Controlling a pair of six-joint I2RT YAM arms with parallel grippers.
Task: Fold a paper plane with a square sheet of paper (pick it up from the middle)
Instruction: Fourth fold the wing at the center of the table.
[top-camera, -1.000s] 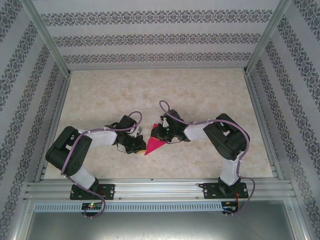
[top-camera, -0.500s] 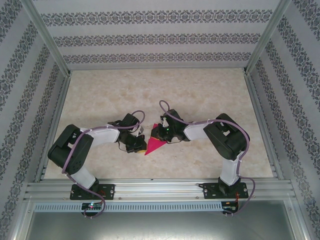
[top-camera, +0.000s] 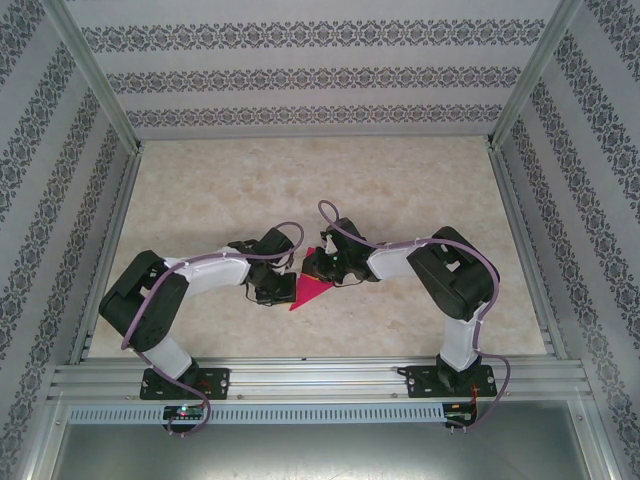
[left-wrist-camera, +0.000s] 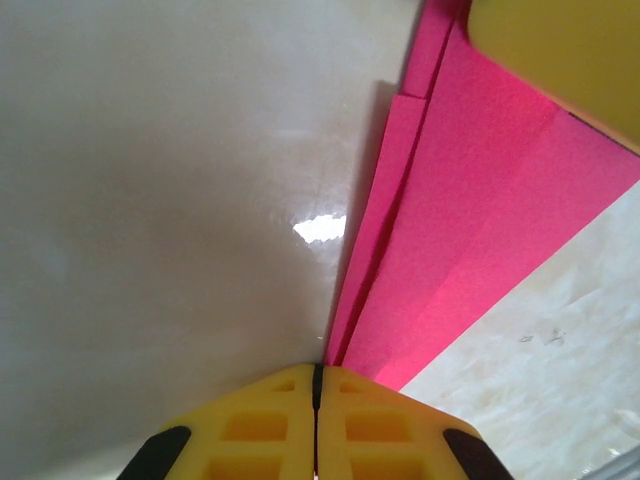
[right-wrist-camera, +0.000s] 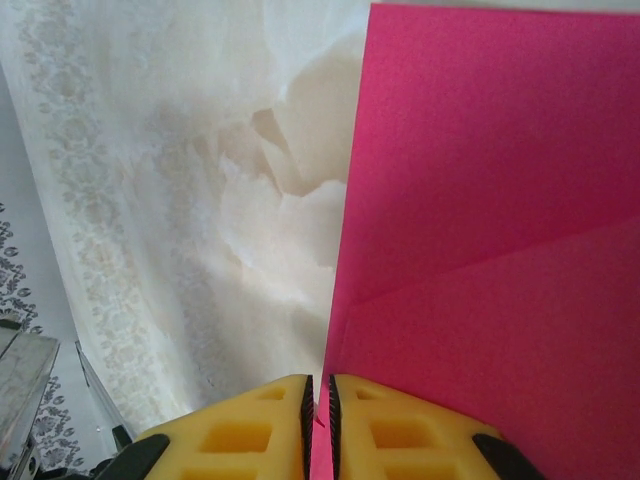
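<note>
Many folds are done already. The pink paper (top-camera: 310, 292) is not a flat square any more. It is a thin shape with a sharp tip that points toward the near edge of the counter (top-camera: 400, 190). From above it looks like a small triangle.

Both arms meet in the middle of the counter, and the paper sits between them. The left fingers (left-wrist-camera: 270, 430) are pressed tight together. The folded edge of the paper runs right down to where they meet, so I think they pinch it there. The right fingers (right-wrist-camera: 400, 430) are still slightly open, with a thin bit of pink paper between them.

Up close, the paper has a few layers stacked on each other, with long straight edges side by side. One slanted fold line crosses the flat side near the right fingers. The paper looks clean, smooth and bright, with no tears.

I think the plane is more than half made. The wings may need folding down, and the creases may need one more press.
</note>
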